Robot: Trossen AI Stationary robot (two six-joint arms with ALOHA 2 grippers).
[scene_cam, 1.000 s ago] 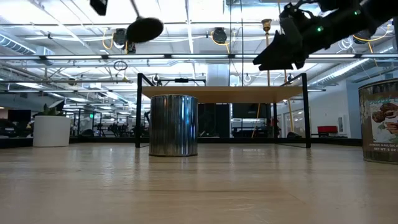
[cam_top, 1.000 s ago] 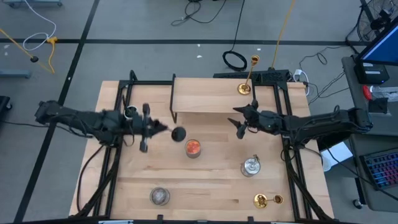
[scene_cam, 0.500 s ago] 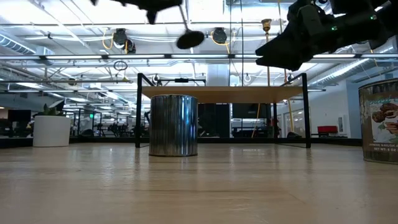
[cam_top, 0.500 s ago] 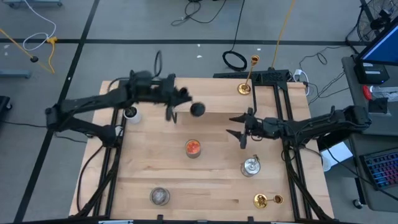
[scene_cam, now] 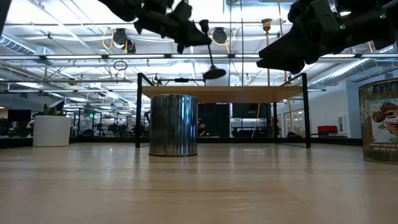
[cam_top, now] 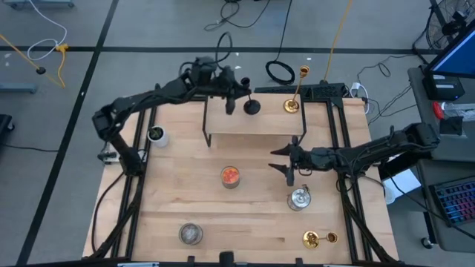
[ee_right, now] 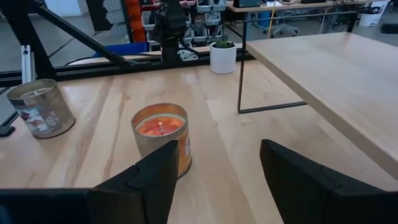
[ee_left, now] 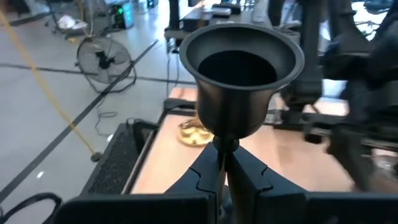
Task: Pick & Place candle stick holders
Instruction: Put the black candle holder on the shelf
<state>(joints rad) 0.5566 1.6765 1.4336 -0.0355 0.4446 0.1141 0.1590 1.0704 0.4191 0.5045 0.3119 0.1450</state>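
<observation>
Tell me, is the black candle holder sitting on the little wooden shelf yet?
Apart. The low view shows the black candle holder hanging above the shelf, gap visible under its base, gripped by the left gripper.

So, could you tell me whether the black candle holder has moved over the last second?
Yes. Clamped in the left gripper, the black candle holder went from beside the orange candle to over the raised shelf.

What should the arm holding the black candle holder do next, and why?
Probably lower it a little onto the raised wooden shelf. The left gripper is shut on the stem of the black candle stick holder, which hangs in the air above the shelf's back edge, near the upright gold candle stick holder. The right gripper waits open.
</observation>
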